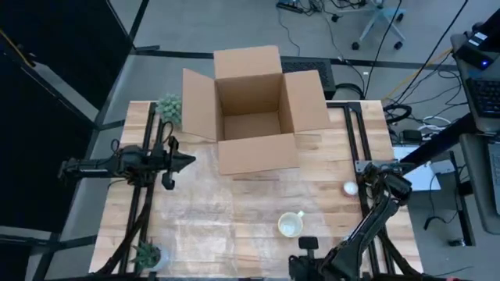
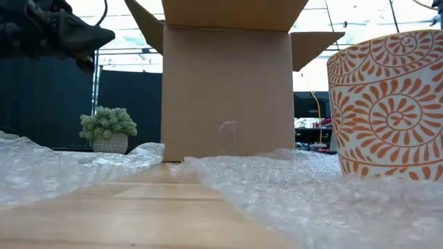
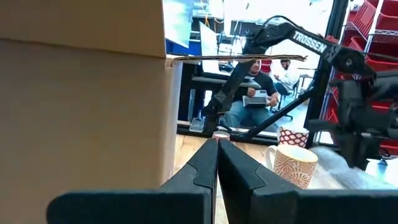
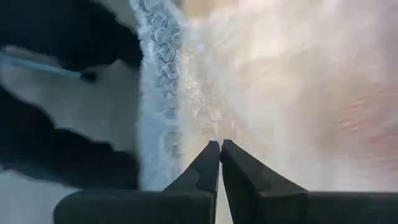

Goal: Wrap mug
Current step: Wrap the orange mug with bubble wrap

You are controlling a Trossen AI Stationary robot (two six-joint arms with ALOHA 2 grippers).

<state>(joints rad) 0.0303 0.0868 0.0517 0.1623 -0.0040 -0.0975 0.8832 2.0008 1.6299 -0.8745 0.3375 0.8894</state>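
The mug (image 1: pixel 291 225) stands on bubble wrap (image 1: pixel 226 215) near the table's front edge, the open box (image 1: pixel 251 117) behind it.

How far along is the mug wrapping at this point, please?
Done: bubble wrap is spread on the table and the mug stands on it, bare. In hand: nothing; the left gripper hangs shut beside the box, the right gripper shut over the wrap's edge. Left: all the wrapping.

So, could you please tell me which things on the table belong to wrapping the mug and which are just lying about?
Job:
white mug with orange pattern
clear bubble wrap sheet
left gripper, shut
right gripper, shut

Lying about:
open brown cardboard box
two small green potted plants
small white round object
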